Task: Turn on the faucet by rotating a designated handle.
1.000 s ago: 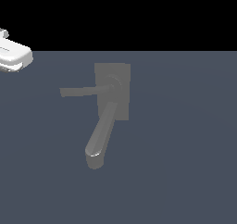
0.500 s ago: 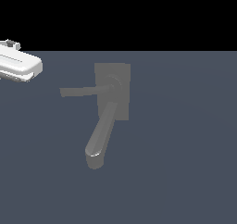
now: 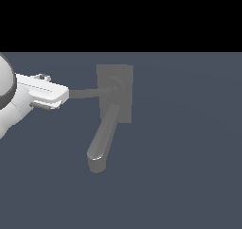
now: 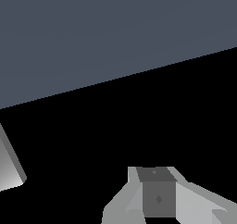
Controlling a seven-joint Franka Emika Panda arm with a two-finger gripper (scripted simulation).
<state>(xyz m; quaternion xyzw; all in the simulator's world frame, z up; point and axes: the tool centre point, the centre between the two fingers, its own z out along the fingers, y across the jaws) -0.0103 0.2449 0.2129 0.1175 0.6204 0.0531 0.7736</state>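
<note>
Gripper (image 3: pixel 59 96) of mine reaches in from the exterior view's left, white and glossy, its tip level with the free end of the handle (image 3: pixel 90 92) and covering that end from this camera. Whether my fingers are spread or closed I cannot tell; the exterior view shows only the hand's outer shell. Whether I am touching the bar is also unclear. The wrist view shows pale grey gripper parts (image 4: pixel 159 197) against black and dark blue-grey floor, with part of the grey faucet at the left edge.

Just beyond my tip, the handle is a thin, flat grey bar running almost level toward the exterior view's right, where it joins a round hub on the faucet (image 3: pixel 115 92). That fixture is matte grey: a rectangular block, with a thick rounded spout (image 3: pixel 103 140) slanting away from it to a downturned tip. It sits on a dark blue-grey floor (image 3: pixel 189 152).

Compared with half a second ago, my hand is much nearer the handle; it was well off to the exterior view's left then. The faucet and lever look unchanged.
</note>
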